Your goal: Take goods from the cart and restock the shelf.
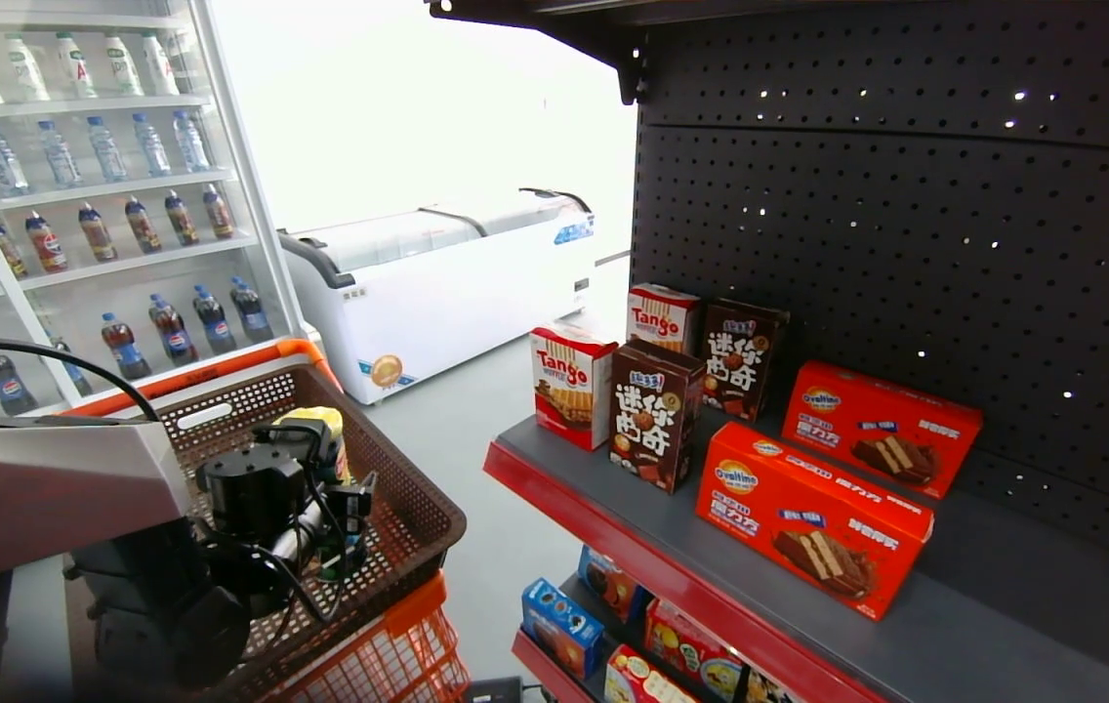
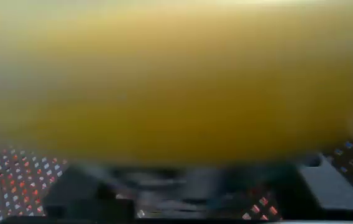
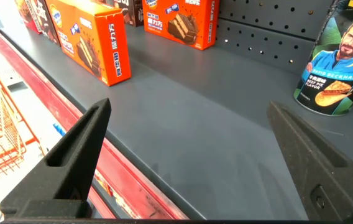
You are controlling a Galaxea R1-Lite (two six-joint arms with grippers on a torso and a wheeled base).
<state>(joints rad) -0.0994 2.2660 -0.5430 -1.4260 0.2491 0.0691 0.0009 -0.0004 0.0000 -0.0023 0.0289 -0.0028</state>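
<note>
Down in the cart [image 1: 398, 508], at the robot's left, the left claw [image 1: 348, 496] sits low beside a yellow item [image 1: 312, 422] that stands inside the brown basket. Whether that claw has closed on it cannot be told. In the head view the arm's own wrist and cables cover the spot where it would grip, and from the left wrist the yellow item [image 2: 176, 81] is one close blur with basket mesh below it.

The step in hand looks like the pick from the cart. To do it well, the grip should sit squarely across the item's body and be firm before any lift. The lift should go straight up until the item is above the basket rim, so it does not catch on the mesh wall, and only then swing across to the shelf [image 1: 1004, 605].

A good spot would be the bare stretch of shelf [image 3: 214, 137] between the orange boxes [image 3: 92, 43] and the can [image 3: 332, 74]. The right claw [image 3: 189, 106] hangs over it with its jaws spread wide, holding nothing. Placing there keeps clear of the brown boxes [image 1: 654, 415] farther along.

What kind of goods the yellow item is, and what else lies in the cart under the arm, is hidden.
</note>
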